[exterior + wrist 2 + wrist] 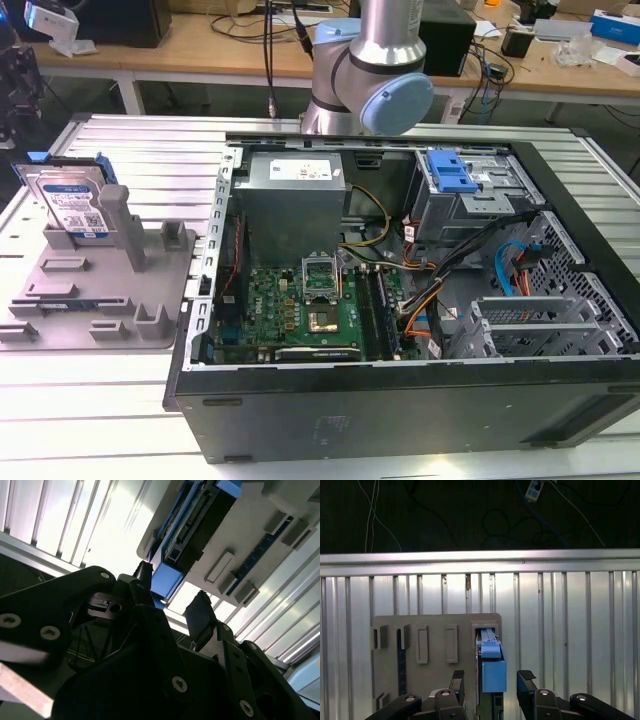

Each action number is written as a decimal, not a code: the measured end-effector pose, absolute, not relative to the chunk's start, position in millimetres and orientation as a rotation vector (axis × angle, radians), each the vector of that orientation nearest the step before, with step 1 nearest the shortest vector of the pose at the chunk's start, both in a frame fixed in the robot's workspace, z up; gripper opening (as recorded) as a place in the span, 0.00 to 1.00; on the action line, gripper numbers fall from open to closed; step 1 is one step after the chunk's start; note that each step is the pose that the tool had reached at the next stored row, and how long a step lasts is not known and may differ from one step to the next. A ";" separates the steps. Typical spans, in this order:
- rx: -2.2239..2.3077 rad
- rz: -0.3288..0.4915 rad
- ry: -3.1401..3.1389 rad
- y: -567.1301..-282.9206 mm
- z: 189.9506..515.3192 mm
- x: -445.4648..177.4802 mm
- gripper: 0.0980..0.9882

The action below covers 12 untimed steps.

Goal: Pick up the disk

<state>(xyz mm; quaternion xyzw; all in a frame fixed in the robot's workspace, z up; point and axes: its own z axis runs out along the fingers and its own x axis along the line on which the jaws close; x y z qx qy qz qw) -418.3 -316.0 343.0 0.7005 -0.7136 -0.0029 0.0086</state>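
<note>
At the exterior view's left, the disk (72, 205) stands on edge at the far end of a grey holder (100, 295). Its label faces near and it has blue rails along its edges. The holder lies flat on the slatted metal table (60, 400). Just to its right sits an open computer case (400, 420), with its board (310, 310) and cables showing and a blue-latched cage (455, 180) at the far right. The arm (370, 70) rises beyond the case's far wall.

In the first wrist view the gripper (491, 679) hangs over the disk (490, 647), which is seen edge-on with a blue rail uppermost. Its fingers (457, 680) are spread wide, one on each side of that edge. A gap shows on both sides, and they hold nothing. In the second wrist view the gripper (172, 592) is likewise wide apart, its dark fingertips (200, 607) flanking the blue end of the disk (167, 580) without touching it.
</note>
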 end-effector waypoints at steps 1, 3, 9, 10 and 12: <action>2.188 -0.009 -2.230 -316.0 342.3 -418.3 0.50; 2.189 -0.009 -2.230 -316.0 341.3 -418.3 0.50; 2.188 -0.009 -2.230 -315.9 337.7 -418.1 0.50; 2.188 -0.009 -2.230 -316.0 336.3 -417.8 0.50; 2.189 -0.009 -2.230 -316.0 335.2 -417.7 0.50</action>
